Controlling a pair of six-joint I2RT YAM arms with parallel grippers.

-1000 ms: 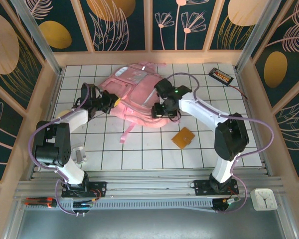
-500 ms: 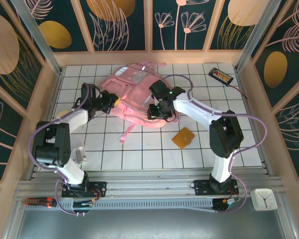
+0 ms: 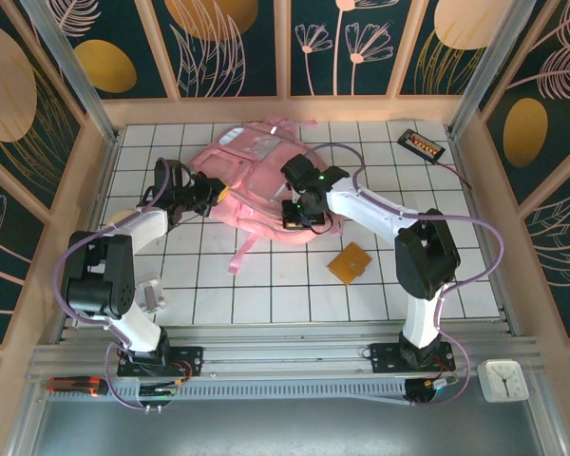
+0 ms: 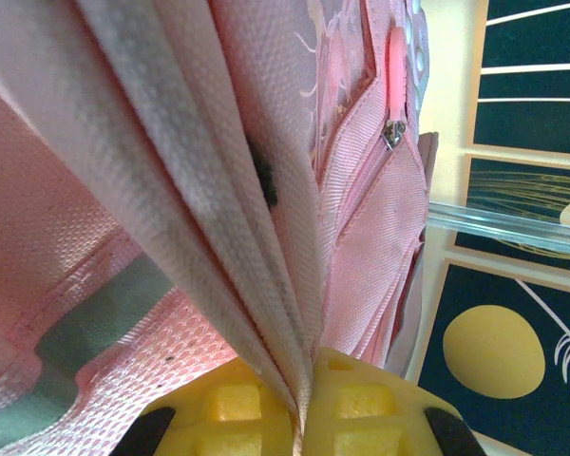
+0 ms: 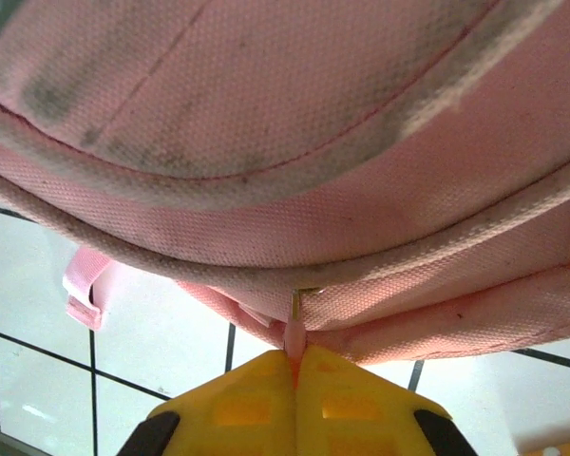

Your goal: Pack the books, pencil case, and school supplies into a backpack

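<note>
Pink fabric bag under inspection: the backpack (image 3: 256, 185) lies flat on the far middle of the bench (image 3: 266, 294), with one strap (image 3: 242, 255) trailing toward me. The orange pad (image 3: 350, 262) rests on the tiles just near-right of it, apart from the bag.

My left fingers (image 4: 309, 404) are clenched on a gathered fold of the backpack at its left side, several layers pinched together. My right fingers (image 5: 299, 399) are closed on the small zip pull (image 5: 293, 328) at the bag's near edge. Only the tip of the tab sits between the pads.

Judgement: the step in hand is opening the zip, and packing has not begun.

Risks noted:
- The tab is thin and barely held. A sideways tug out of line with the zip track would likely slip it free.
- The bag is soft and unweighted. If my left hold gives, the whole bag would slide with the pull instead of unzipping.
- My left pinch takes in several layers. If it traps both sides of the opening, the zip would bind there.
- A dragged bag could ride over the pad and bury it.
</note>
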